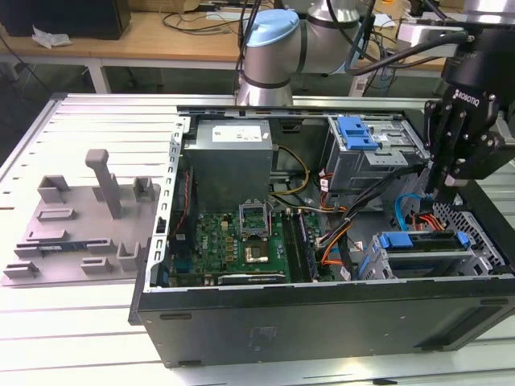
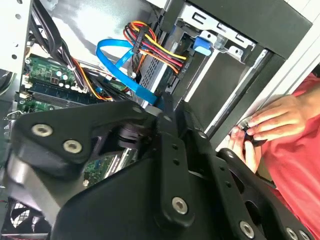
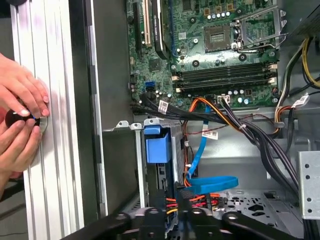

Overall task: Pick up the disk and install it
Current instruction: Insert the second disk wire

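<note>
Exterior view: gripper hangs over the case's corner by the disk, holding nothing; fingers are about half open, closing.
Disk sits in the lower bay, blue bracket up, beside blue cable. First wrist view adds hands on the table rail outside the case wall; motherboard lies mid-case.

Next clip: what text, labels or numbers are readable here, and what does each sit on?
On the gripper: white maker's lettering on the housing, a brand mark, not quoted.
On the power supply: white label, print too small to read.
On the cable tags: print too small to read.
On the motherboard: markings too small to read.
Nothing else is legible.
</note>
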### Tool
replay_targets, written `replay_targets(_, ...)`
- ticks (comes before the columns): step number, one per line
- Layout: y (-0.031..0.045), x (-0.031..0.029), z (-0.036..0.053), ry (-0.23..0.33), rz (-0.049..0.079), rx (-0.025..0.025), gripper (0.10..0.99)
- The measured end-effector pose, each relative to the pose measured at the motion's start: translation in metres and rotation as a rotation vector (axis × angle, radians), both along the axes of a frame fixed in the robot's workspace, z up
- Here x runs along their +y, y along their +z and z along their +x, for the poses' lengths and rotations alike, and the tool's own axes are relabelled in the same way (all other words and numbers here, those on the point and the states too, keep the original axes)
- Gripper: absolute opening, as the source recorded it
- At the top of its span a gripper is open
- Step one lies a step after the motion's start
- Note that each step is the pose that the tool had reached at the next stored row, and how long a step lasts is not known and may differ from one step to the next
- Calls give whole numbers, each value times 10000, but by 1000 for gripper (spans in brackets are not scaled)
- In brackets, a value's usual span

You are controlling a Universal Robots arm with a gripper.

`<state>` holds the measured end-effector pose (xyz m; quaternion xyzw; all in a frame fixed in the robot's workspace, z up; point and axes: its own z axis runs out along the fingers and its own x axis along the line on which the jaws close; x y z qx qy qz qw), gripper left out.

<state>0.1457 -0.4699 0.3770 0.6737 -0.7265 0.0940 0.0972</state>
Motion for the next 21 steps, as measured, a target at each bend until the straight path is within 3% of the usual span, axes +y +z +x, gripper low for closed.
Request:
replay_targets(1,-17,0,-3,0,-5,0,208)
replay_targets(21,-132,19,-10,-1,-15,3,208)
